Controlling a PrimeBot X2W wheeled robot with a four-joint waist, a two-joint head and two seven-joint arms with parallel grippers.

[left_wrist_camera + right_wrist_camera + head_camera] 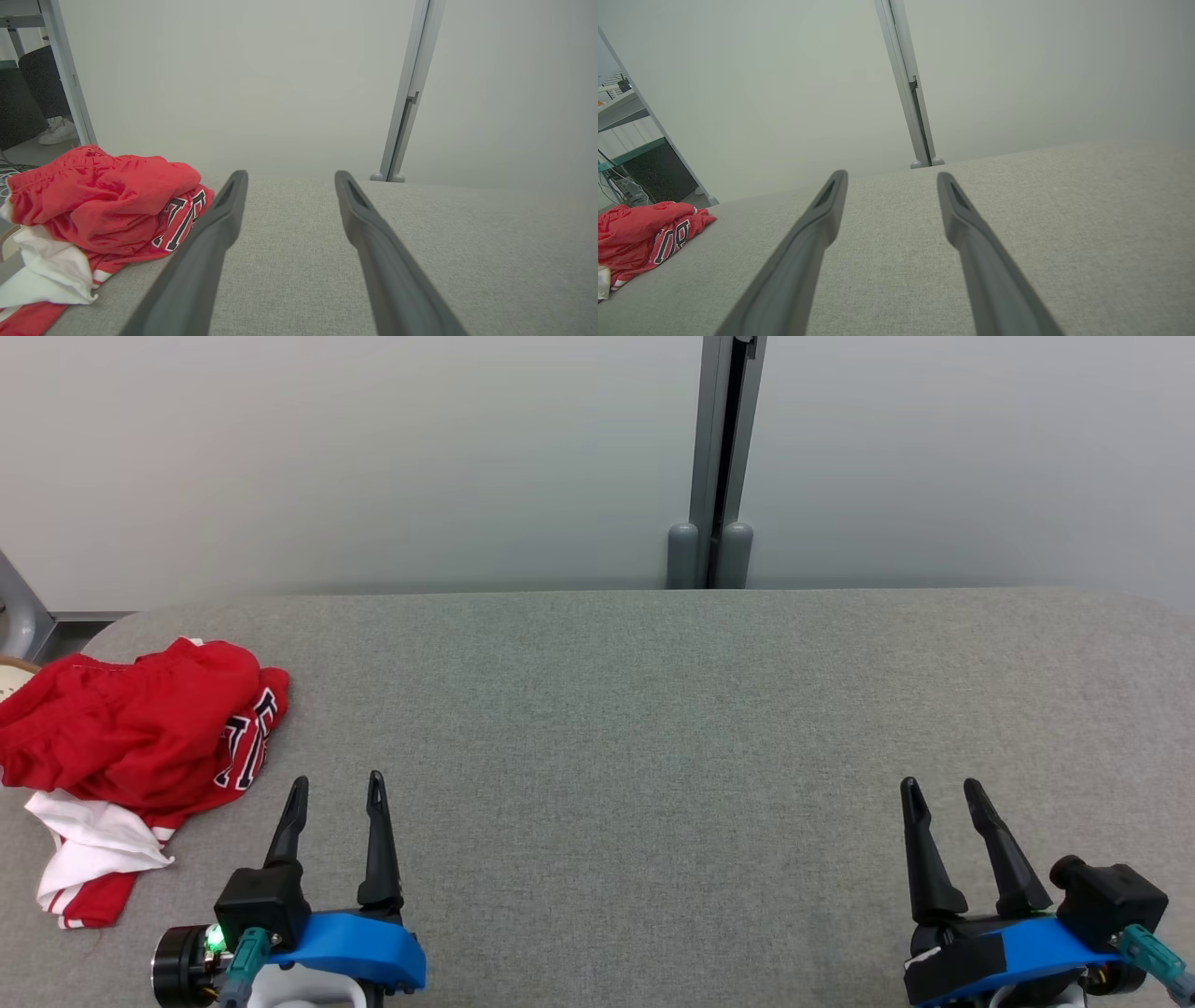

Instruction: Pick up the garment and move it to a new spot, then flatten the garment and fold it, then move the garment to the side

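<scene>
Garment (140, 737), bunched at the left edge of the head view on the table (653, 728) — soft, light, likely to slump, so you should pinch a raised red fold — with left gripper (337, 780) and right gripper (939, 786) both spread wide, empty.

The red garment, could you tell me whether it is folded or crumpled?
Crumpled: the red garment lies bunched in an uneven heap.

You've got an office-ish lab bay: pale grey partition panels (373, 457) and a grey metal post (719, 448) ahead of your left gripper (337, 782), grey fabric-topped table (653, 709) under it, loose cables (8, 170) off to its left.
</scene>
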